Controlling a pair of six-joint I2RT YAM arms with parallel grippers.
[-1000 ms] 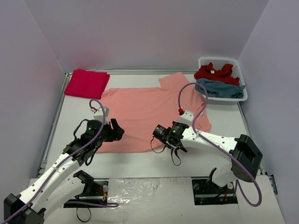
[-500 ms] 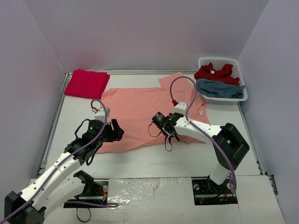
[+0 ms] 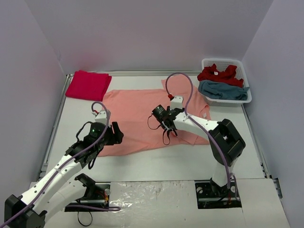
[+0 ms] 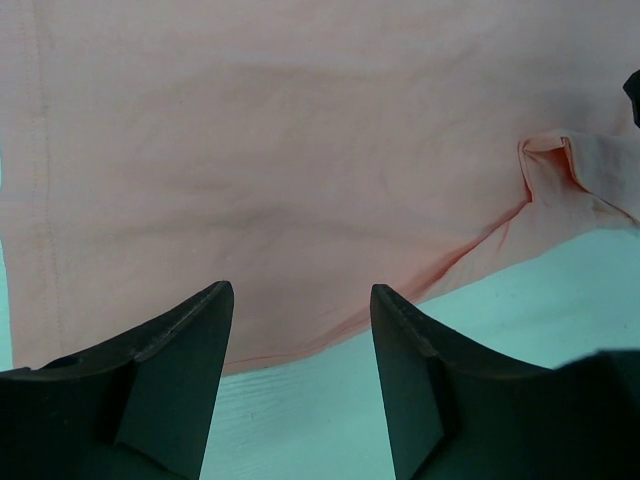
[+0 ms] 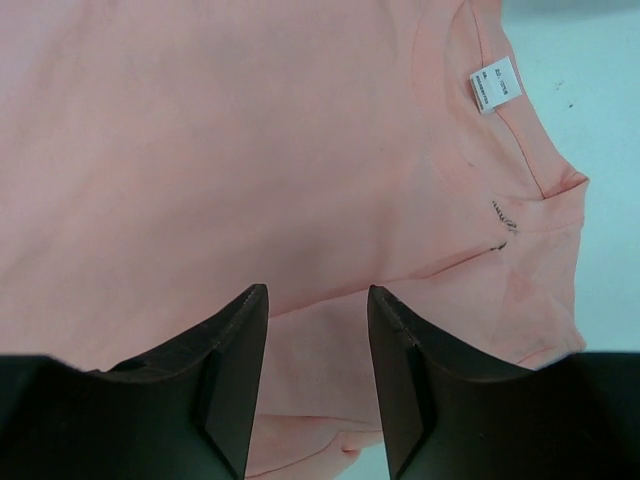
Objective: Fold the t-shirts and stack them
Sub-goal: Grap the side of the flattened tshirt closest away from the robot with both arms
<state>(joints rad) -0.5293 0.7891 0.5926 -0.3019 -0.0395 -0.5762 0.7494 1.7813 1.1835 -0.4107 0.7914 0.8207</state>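
The salmon-orange t-shirt [image 3: 135, 107] lies spread mid-table, its near right part folded over onto itself. My right gripper [image 3: 155, 115] hovers over the shirt's middle, open; in the right wrist view the gripper [image 5: 317, 290] has only cloth [image 5: 250, 130] and a fold edge beneath it, nothing between the jaws. My left gripper [image 3: 119, 134] stands open at the shirt's near left hem; in the left wrist view the gripper [image 4: 300, 290] straddles the hem [image 4: 280, 150] without gripping. A crimson t-shirt [image 3: 88, 84] lies folded at the back left.
A white slotted basket [image 3: 244, 66] at the back right holds a crumpled red t-shirt [image 3: 217, 73] and a teal-blue one [image 3: 223, 90]. The white neck label [image 5: 495, 84] shows in the right wrist view. Bare table runs along the near edge.
My right gripper carried the shirt's near right edge back and leftward over the body, then opened and let go. The left arm has barely moved.
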